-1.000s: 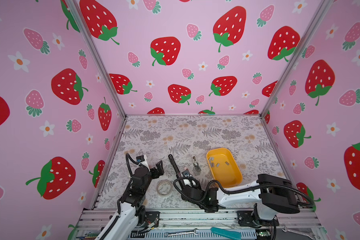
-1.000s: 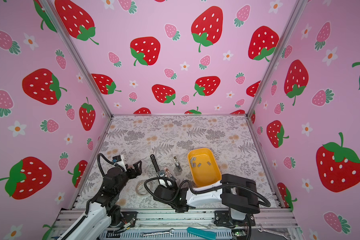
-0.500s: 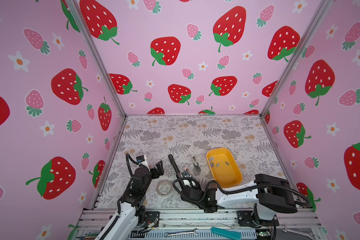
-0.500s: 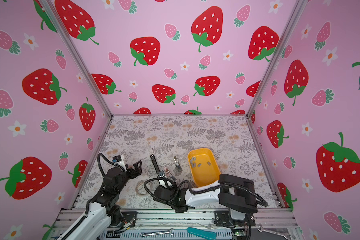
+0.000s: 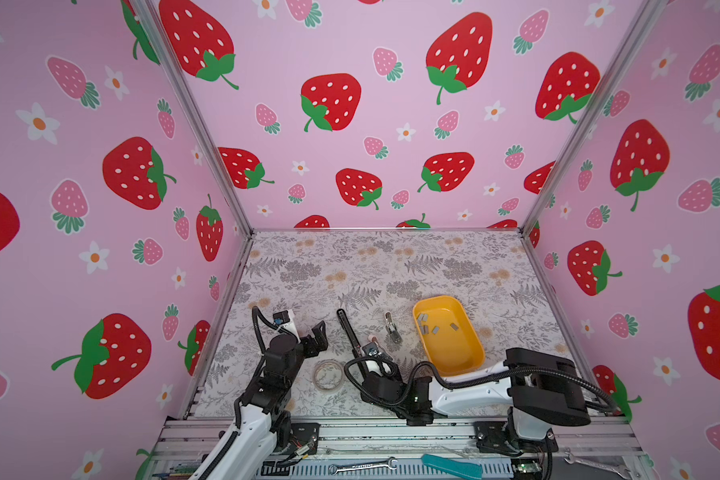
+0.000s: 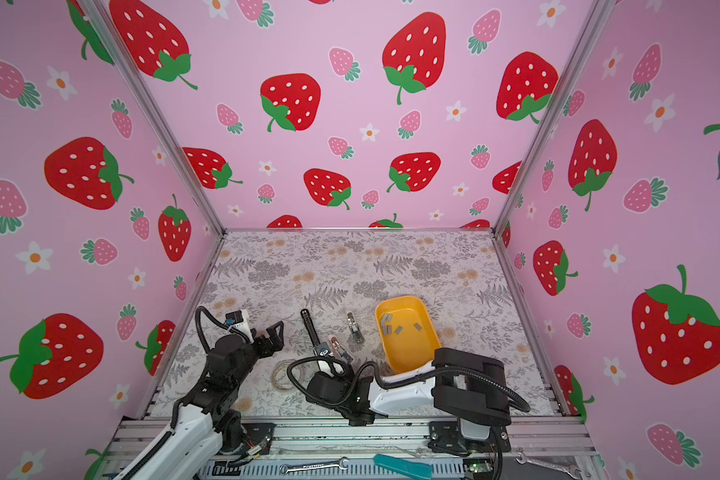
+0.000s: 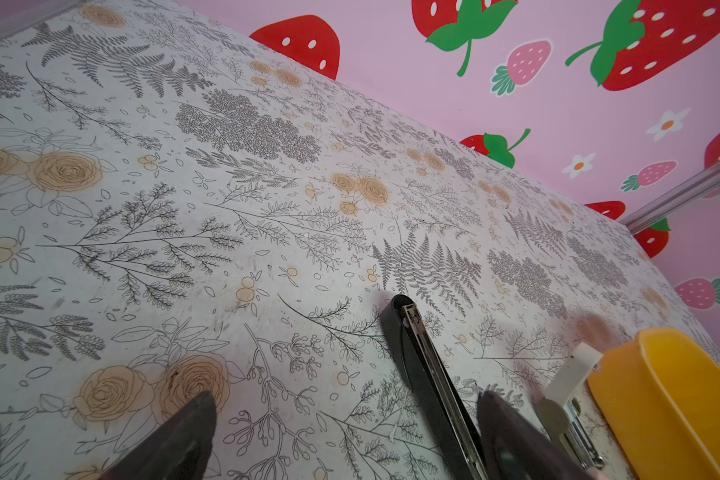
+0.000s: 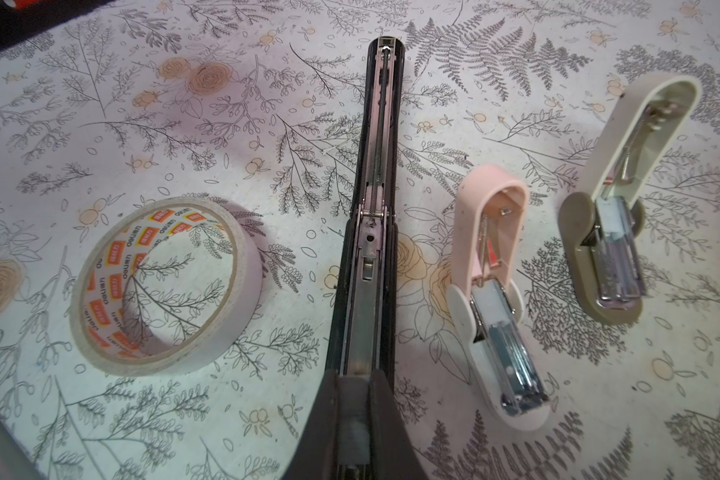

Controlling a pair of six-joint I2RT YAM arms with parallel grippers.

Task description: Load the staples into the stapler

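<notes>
Pinching grey staple strip over black stapler's rail with right gripper | holding left gripper agape beside it | risking staples missing rail.

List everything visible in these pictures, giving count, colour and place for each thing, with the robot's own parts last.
black stapler: one, black, opened flat, mid table
pink stapler: one, pink, open, right of the black stapler
beige stapler: one, beige, open, between pink stapler and tray
tray: one, yellow, right of the staplers
staples: about five strips, grey, in the tray
tape roll: one, whitish, left of the black stapler
spanners: two, silver, front rail
teal tool: one, front rail
left gripper: black, open, empty
right gripper: black, shut on a grey staple strip, over the black stapler's rail
</notes>
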